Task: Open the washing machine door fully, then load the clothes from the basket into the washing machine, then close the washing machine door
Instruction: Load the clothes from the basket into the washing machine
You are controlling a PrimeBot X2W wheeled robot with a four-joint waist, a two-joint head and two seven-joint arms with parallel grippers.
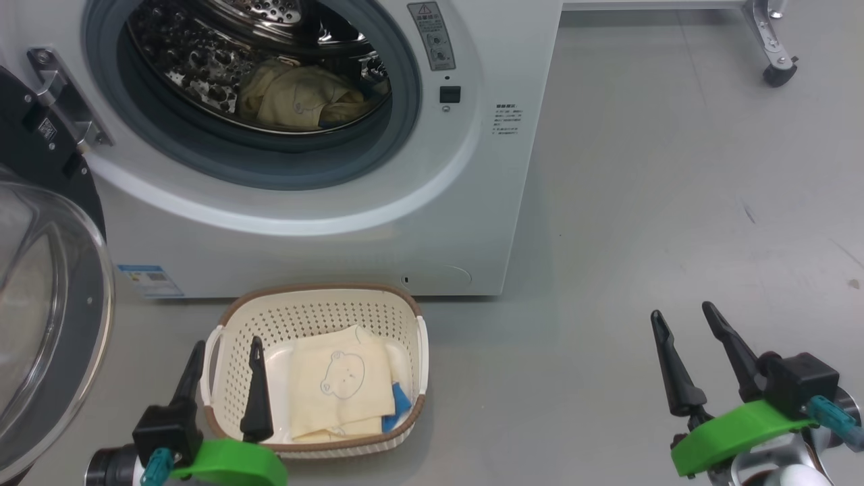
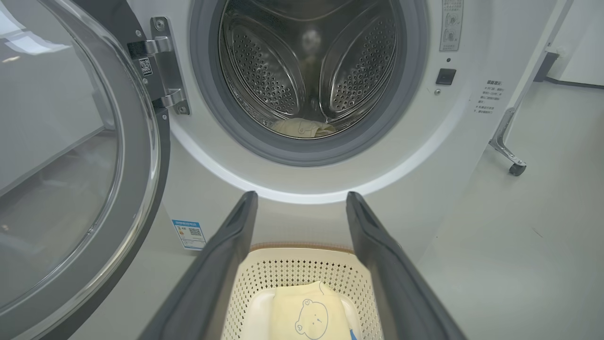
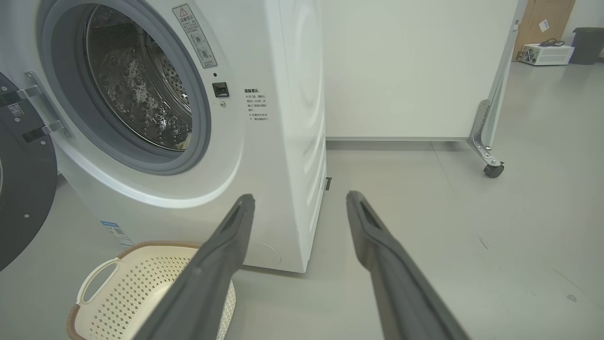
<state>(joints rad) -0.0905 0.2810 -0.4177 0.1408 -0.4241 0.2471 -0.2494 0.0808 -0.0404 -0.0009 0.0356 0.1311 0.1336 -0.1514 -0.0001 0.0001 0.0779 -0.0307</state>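
Left hand (image 1: 228, 342) and right hand (image 1: 682, 310) gape empty; perforated cream basket (image 1: 324, 316) holds soft folded clothes (image 1: 344, 388).

The basket (image 1: 304, 317) sat before the washing machine (image 1: 304, 250), the washing machine door (image 1: 40, 304) at my left; clothes (image 1: 344, 385) lay in basket and drum (image 1: 202, 61).

The washing machine (image 1: 324, 256) is white, with a grey gasket (image 1: 270, 172), a shiny steel drum (image 1: 196, 61) dotted with holes and a blue label (image 1: 150, 280). The washing machine door (image 1: 47, 304) is glossy black around clear glass. The basket (image 1: 317, 314) is cream and perforated, with a brown rim and white handles. The clothes (image 1: 341, 385) are pale yellow with a thin blue bear outline and bright blue trim. The left hand (image 1: 227, 342) and right hand (image 1: 682, 312) have black fingers (image 1: 256, 391) on bright green mounts (image 1: 233, 462).
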